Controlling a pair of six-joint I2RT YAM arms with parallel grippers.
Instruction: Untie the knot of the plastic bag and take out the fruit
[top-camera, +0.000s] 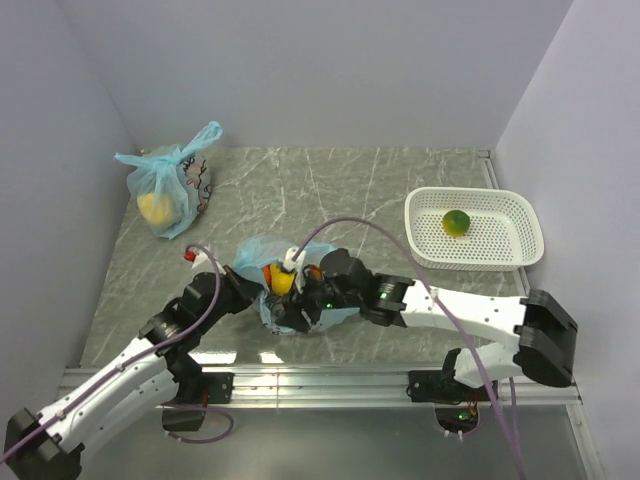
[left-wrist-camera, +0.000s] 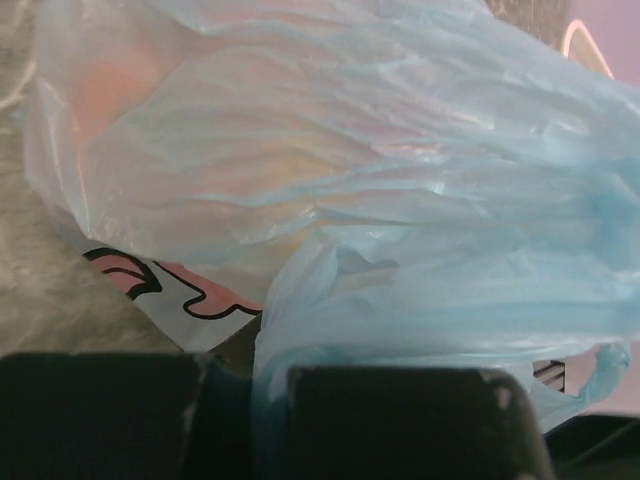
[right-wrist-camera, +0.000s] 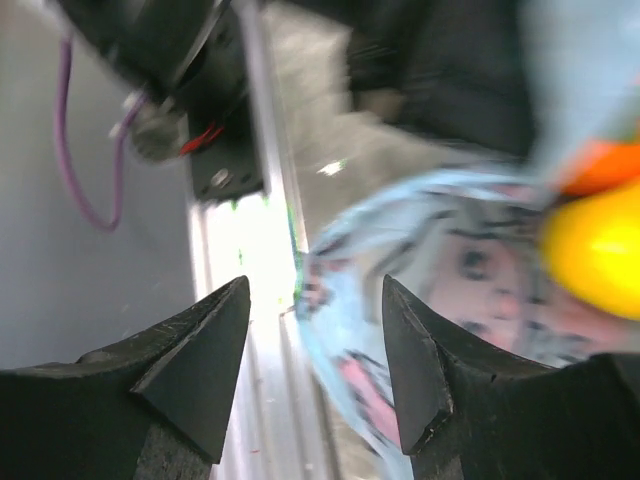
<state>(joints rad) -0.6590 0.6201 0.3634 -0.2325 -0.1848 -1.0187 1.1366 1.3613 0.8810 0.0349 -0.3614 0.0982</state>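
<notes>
Extraction stage: plastic bag (top-camera: 255, 252) sits on bench (top-camera: 400, 190) between both arms, mouth open, yellow fruit (top-camera: 282, 281) showing. Film is pinched in the narrow left tool (left-wrist-camera: 268, 385), likely anchoring the bag. Beside it the right tool (right-wrist-camera: 312, 350) is part open and empty, probably lining up on a fruit. One green fruit (top-camera: 456, 222) lies in white basket (top-camera: 520, 240).

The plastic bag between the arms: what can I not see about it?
- Knot: not found; in the top view the right arm covers part of the plastic bag.
- Fruit count: a yellow fruit shows clearly; film and arm hide others.
- Print: blurred in the right wrist view.
</notes>
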